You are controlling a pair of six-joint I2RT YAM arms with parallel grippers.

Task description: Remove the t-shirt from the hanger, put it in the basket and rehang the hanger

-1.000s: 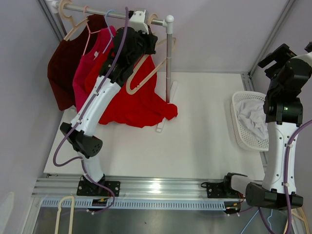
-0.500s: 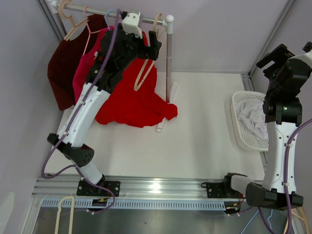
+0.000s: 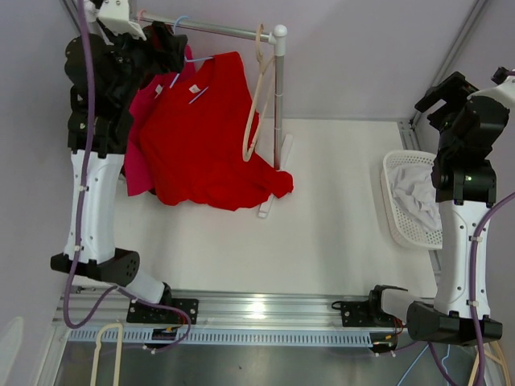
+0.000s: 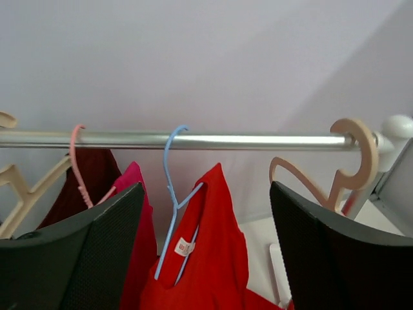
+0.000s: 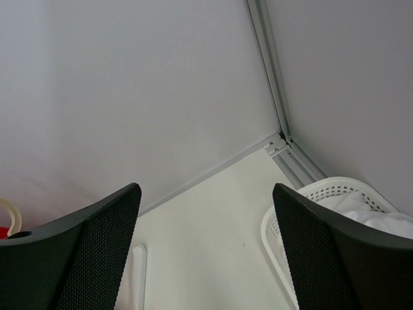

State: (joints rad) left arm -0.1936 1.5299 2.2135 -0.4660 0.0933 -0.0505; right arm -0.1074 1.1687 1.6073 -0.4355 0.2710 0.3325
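near edge: a pale spare hanger (image 3: 105,354) lies below the mounting rail (image 3: 257,310) that your two arms are bolted to.
table: the white table (image 3: 338,217) carries the rack on your left and the basket on your right.
basket: a white mesh basket (image 3: 392,205) sits at the right edge with a white cloth (image 3: 417,197) bunched in it. its rim shows in the lower corner of your right wrist view.
right gripper: your right gripper (image 5: 206,194) is raised above the basket with its fingers wide apart and nothing between them, facing the wall corner.
rack foot: a white rack foot (image 3: 265,211) pokes out from under the red hem.
red t-shirt: the red t-shirt (image 3: 205,137) is on the thin blue hanger (image 4: 171,194), neck and label up by the hook. its lower hem spills onto the table against the rack post (image 3: 278,104).
left gripper: your left gripper (image 4: 206,194) is high up by the left part of the rack, fingers spread wide and holding nothing. it faces the blue hook and does not touch it.
in the way, right: an empty beige hanger (image 3: 256,104) hangs between the t-shirt and the post, just beside the shirt's shoulder.
in the way, left: a pink shirt (image 3: 137,137) on a pink hanger (image 4: 76,161) presses against the red one, with a maroon shirt (image 4: 87,184) and another beige hanger (image 4: 19,187) further left. from above, your left arm (image 3: 96,161) covers much of them.
clothes rail: the silver clothes rail (image 4: 245,141) carries every hook.
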